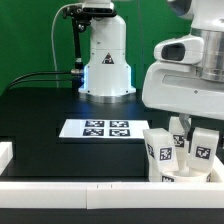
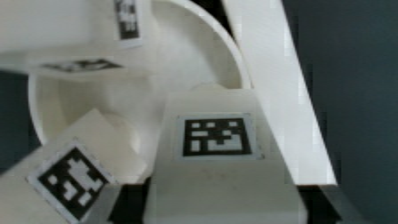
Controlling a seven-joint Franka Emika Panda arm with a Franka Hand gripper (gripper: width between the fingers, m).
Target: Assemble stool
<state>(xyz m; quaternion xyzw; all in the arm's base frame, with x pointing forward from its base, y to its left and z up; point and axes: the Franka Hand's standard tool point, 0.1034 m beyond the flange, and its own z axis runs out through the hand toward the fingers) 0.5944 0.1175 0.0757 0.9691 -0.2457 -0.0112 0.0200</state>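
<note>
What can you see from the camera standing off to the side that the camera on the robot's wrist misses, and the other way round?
Only the exterior view shows the arm's white base at the back, the marker board lying flat on the black table, and the green backdrop. Only the wrist view shows the round seat close up, curving behind the legs. Both show the white tagged stool legs clustered beside the white border rail. The jaws hold one of the legs.

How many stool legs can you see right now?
3 clear in the exterior view: two legs left of the gripper, another leg in its jaws. More may hide behind it.
</note>
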